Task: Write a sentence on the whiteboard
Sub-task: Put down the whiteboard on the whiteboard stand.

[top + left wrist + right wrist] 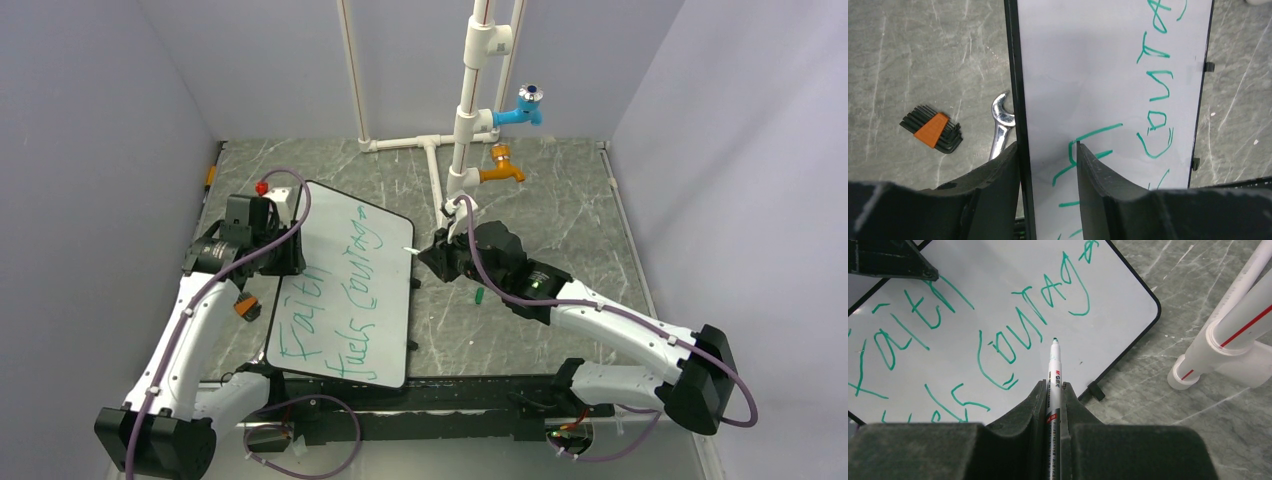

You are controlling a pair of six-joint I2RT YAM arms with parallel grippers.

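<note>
The whiteboard [345, 250] lies slanted left of centre, with the sentence [340, 305] in green handwriting in two lines, roughly "Faith fuels courage". My left gripper [278, 250] is open over the whiteboard's left rim [1020, 100], with one finger outside the rim and the other over the white face [1047, 147]. My right gripper [434, 256] is shut on a white marker [1055, 365]. The marker's green tip points over the board's right part near "courage" [1038, 305]. The tip does not touch the board.
A green marker cap [479, 295] lies on the table right of the board. An orange-and-black hex key set [933, 130] and a wrench [1000, 125] lie left of the board. White pipes [465, 120] with a blue tap [525, 105] and an orange tap [500, 172] stand behind.
</note>
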